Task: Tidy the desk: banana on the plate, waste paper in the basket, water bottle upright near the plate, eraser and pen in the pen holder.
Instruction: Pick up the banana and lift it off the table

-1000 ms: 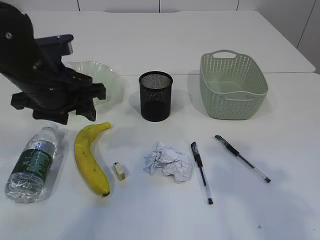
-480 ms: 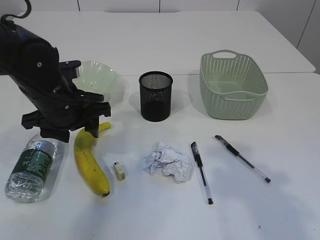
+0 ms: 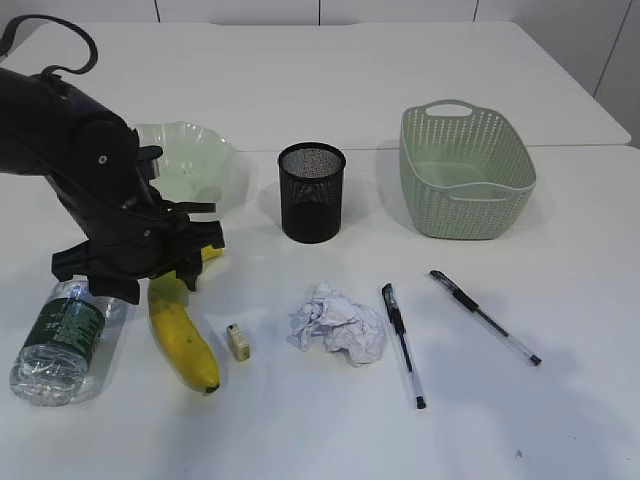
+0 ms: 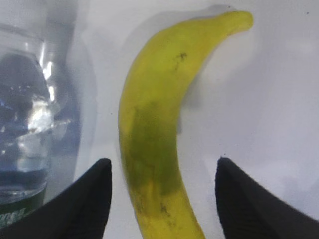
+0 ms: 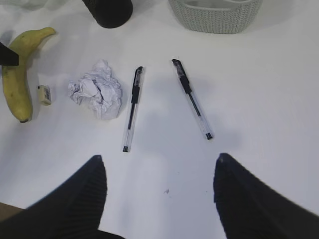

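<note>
The black left gripper [image 4: 162, 199] hangs low over the upper part of the curved yellow banana [image 3: 182, 325], its 2 fingers spread wide, 1 on each side of the fruit with bare table showing between each finger and the peel. The banana lies flat on the white table [image 3: 560, 430], stem end toward the pale green fluted plate [image 3: 190, 160] behind it. Just left of the banana, a clear plastic water bottle with a dark green label [image 3: 60, 340] lies on its side. A small cream rectangular eraser [image 3: 238, 341] sits just right of the banana's lower end. A crumpled ball of white waste paper [image 3: 337, 325] rests near the table's middle, with 2 black-capped clear pens to its right: the nearer pen [image 3: 402, 343] and the farther pen [image 3: 485, 317], apart from each other. The black mesh pen holder [image 3: 311, 192] stands upright behind the paper, and the pale green woven plastic basket [image 3: 466, 172] sits to its right. The right gripper [image 5: 159, 194] is held above bare table with its fingers wide apart, holding nothing.
</note>
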`<state>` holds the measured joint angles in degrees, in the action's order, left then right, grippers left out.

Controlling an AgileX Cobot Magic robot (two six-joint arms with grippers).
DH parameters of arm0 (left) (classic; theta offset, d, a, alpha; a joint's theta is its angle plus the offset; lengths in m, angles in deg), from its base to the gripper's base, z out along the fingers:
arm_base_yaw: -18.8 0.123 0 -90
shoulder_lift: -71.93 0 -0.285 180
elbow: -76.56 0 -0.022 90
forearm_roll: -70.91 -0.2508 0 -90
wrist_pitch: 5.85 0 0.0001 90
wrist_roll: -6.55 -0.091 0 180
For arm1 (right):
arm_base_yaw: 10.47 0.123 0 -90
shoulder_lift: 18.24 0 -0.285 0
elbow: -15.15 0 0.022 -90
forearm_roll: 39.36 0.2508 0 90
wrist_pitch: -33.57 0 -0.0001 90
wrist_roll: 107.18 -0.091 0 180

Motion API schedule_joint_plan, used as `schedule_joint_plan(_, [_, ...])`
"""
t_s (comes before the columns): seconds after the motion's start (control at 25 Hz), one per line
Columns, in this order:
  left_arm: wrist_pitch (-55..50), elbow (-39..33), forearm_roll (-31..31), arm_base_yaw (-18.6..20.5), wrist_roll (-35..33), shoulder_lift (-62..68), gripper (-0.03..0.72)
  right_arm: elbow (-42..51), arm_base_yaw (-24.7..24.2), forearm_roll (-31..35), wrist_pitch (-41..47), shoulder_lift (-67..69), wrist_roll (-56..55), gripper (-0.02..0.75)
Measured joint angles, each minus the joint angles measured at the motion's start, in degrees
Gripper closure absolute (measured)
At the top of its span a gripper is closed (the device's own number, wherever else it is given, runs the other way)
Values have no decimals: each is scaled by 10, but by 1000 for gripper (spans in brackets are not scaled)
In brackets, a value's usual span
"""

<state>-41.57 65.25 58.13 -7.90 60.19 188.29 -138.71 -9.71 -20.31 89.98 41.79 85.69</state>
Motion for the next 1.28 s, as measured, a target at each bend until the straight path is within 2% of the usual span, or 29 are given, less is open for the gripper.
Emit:
schedule_joint_plan(0.88, [28,4,-25,0,6,49,228,0,0,0,0,2,0,237])
schedule_joint_plan(1.16, [30,4,-29,0,6,59,309,0,0,0,0,2,0,237])
schedule_joint_plan(1.28, [31,4,-29,0,6,59,322,0,0,0,0,2,0,237])
